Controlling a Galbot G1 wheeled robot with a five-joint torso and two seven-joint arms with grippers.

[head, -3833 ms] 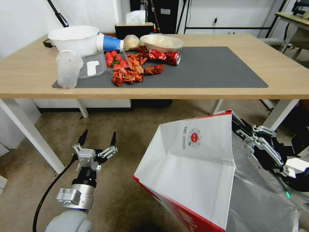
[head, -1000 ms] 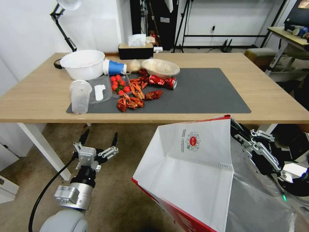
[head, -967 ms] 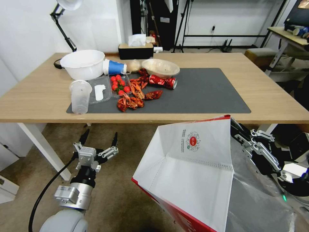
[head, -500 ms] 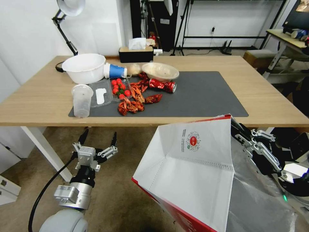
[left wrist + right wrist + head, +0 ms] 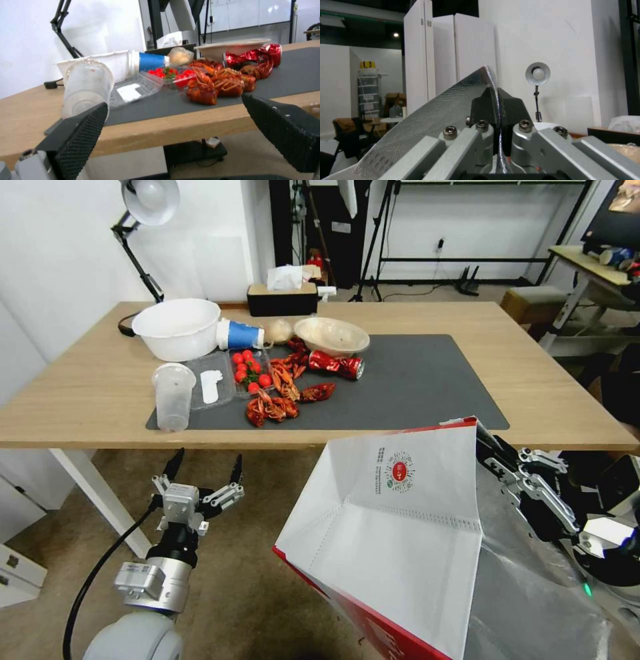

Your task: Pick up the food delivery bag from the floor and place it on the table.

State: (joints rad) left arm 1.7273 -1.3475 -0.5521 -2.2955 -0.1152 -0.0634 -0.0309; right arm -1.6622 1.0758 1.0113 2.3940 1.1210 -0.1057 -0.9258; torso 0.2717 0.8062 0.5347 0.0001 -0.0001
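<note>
White bag: the food delivery bag (image 5: 407, 540) hangs off the floor (image 5: 267, 580), in front of and below the near edge of the tabletop (image 5: 547, 393), on the robot's right.
Bag axis: tilted; long axis runs from the red bottom edge near the camera up to the rim at the upper right; logo face turned toward the head camera, foil lining toward the right arm.
Right hand (image 5: 490, 450): closed on the bag's foil rim; in the right wrist view both fingers (image 5: 486, 105) pinch the foil sheet (image 5: 430, 120).
Left hand (image 5: 203, 463): open, empty, at about tabletop height in front of the table's near edge; in its wrist view the pads (image 5: 83, 130) stand wide apart.
Open room: right half of the grey mat (image 5: 427, 380) and the bare wood beyond it are free.
Clutter: left half holds a white bowl (image 5: 177, 327), clear cup (image 5: 173, 397), crayfish (image 5: 273, 403), tomatoes (image 5: 250, 370), crushed red can (image 5: 335, 365).
Room: white wall and a lamp (image 5: 150, 197) behind; side table (image 5: 593, 260) at far right.
</note>
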